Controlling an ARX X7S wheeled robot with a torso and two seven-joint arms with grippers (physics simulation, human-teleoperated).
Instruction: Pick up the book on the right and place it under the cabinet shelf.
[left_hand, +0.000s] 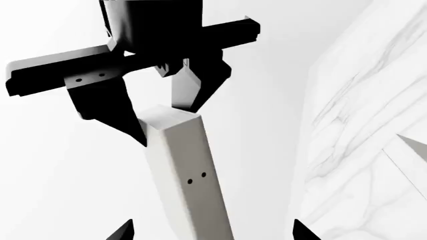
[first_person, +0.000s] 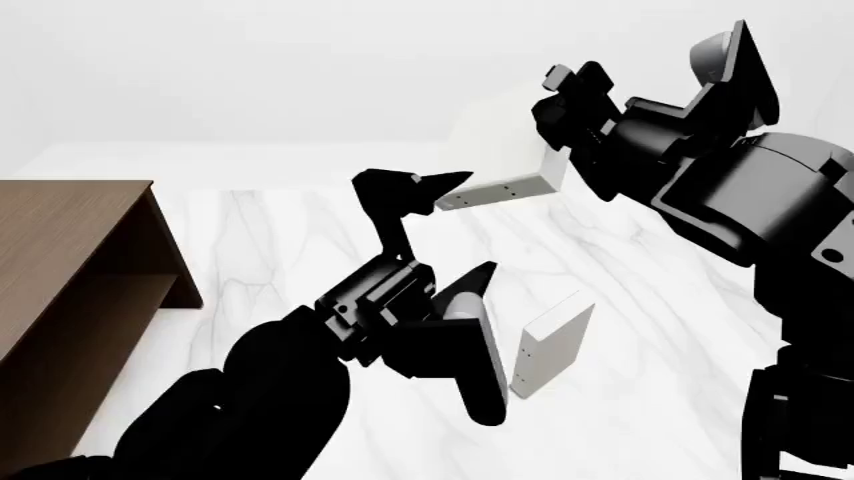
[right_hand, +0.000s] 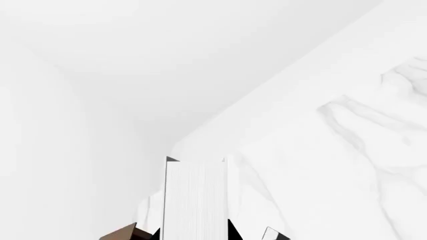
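High above the marble worktop (first_person: 641, 300), clear of everything: book (first_person: 497, 150), clamped between the jaws of the right tool (first_person: 558, 150). Pick-up done, by the look of it; carry leg in hand. Just below the book's near corner, left tool (first_person: 478, 222), fingers spread wide, gripping nothing. Looks set for a handover. Next up, probably: close on the free end, let go on the right, then swing left and low to the cabinet (first_person: 67, 250), sliding in flat under the shelf board (first_person: 107, 305). Down on the worktop, standing on edge, second pale book (first_person: 554, 350). White veined marble, plain pale walls, dark brown cabinet on the left.
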